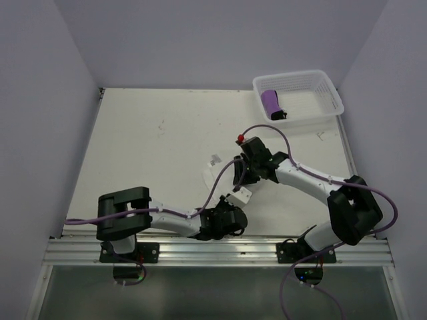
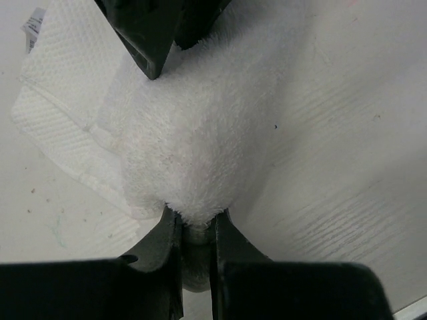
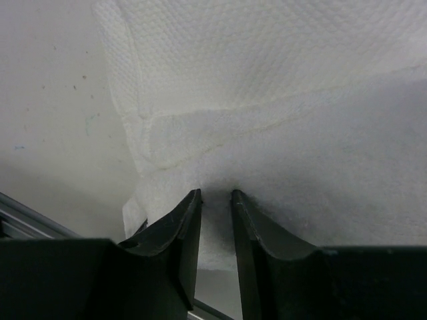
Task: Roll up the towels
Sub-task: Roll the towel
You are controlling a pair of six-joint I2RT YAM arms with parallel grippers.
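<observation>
Left gripper (image 2: 195, 217) pinches a fold of the white towel (image 2: 200, 133) mid-tabletop, toward the near edge. Right gripper (image 3: 215, 197) is low over it, jaws slightly apart, grip unclear. Tag (image 2: 33, 23) unreadable. Purple towel (image 1: 271, 102) in basket (image 1: 327, 93), far-right corner.

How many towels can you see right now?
2. The purple towel sits rolled in the basket, far right; the white towel lies mid-table, its edge pinched in the left gripper. More may be hidden from view.

Nothing legible anywhere - the small tag (image 2: 32, 25) on the white towel (image 2: 200, 133) carries print too blurred to read.
</observation>
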